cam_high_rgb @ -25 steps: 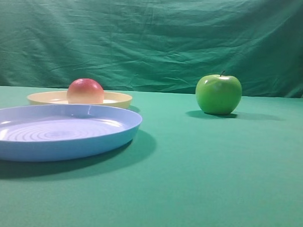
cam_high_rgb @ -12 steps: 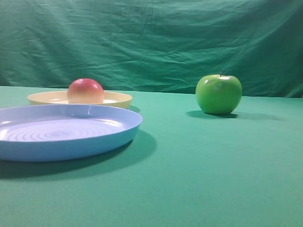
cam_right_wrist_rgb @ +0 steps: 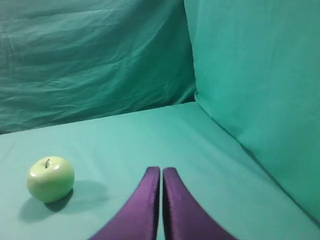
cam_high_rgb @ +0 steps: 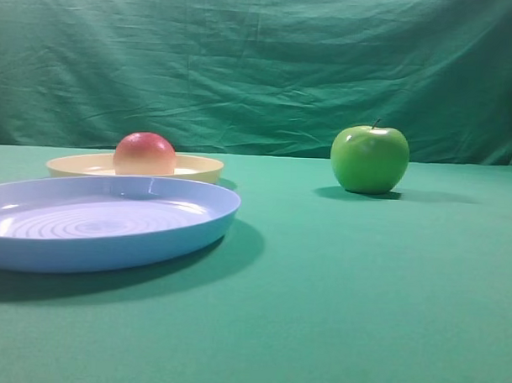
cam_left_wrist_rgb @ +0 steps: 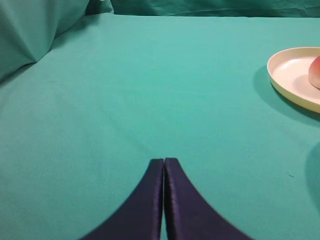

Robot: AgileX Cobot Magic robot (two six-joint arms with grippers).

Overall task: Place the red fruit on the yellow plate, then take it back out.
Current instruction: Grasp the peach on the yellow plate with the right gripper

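Observation:
The red fruit point(cam_high_rgb: 144, 154) rests on the yellow plate point(cam_high_rgb: 198, 167) at the back left of the exterior view. In the left wrist view the same yellow plate point(cam_left_wrist_rgb: 290, 75) lies at the right edge with a sliver of the red fruit point(cam_left_wrist_rgb: 315, 72) on it. My left gripper point(cam_left_wrist_rgb: 164, 160) is shut with nothing in it, over bare cloth well to the left of the plate. Shut and holding nothing too, my right gripper point(cam_right_wrist_rgb: 161, 169) hovers over the cloth. Neither gripper appears in the exterior view.
A large light blue plate point(cam_high_rgb: 179, 231) sits in front of the yellow one. A green apple point(cam_high_rgb: 369, 158) stands at the back right, also the green apple point(cam_right_wrist_rgb: 50, 178) left of my right gripper. Green cloth walls point(cam_right_wrist_rgb: 255, 75) rise behind and on the right.

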